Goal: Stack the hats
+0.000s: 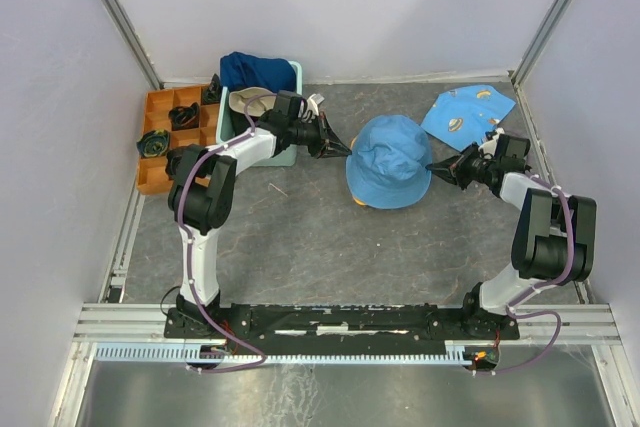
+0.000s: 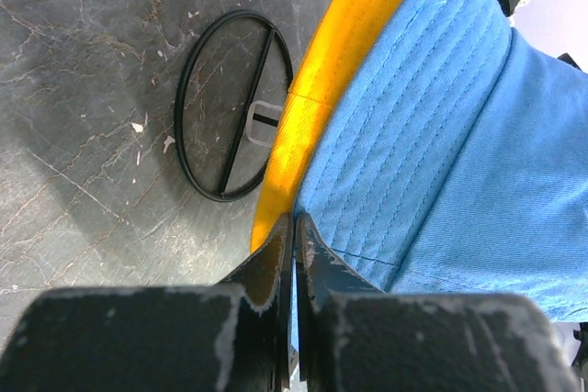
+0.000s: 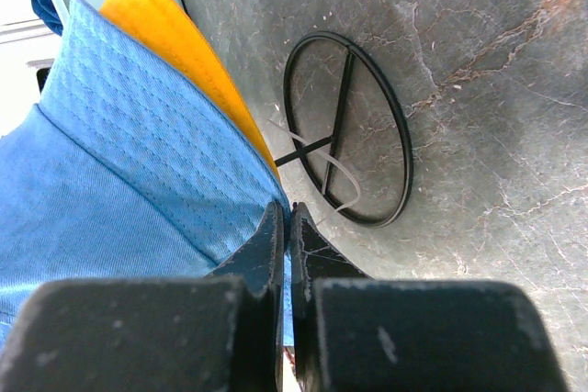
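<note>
A light blue bucket hat [image 1: 388, 159] sits mid-table on top of a yellow-orange hat [image 1: 361, 203], of which only a strip of brim peeks out. My left gripper [image 1: 348, 150] is shut on the blue hat's left brim, and my right gripper [image 1: 432, 166] is shut on its right brim. In the left wrist view blue fabric [image 2: 413, 135] runs between the shut left gripper [image 2: 296, 218], with the yellow brim [image 2: 322, 89] beside it. The right wrist view shows the same with the right gripper [image 3: 286, 208], the blue hat [image 3: 138, 162] and the yellow brim [image 3: 175, 43]. A dark navy hat [image 1: 255, 69] lies in the tub.
The mint-green tub [image 1: 297, 75] stands at the back left, beside an orange compartment tray [image 1: 160, 107]. A flat printed light-blue cloth [image 1: 468, 112] lies at the back right. A black wire ring with a crossbar [image 2: 230, 107] [image 3: 349, 130] lies on the table under the hats' edge.
</note>
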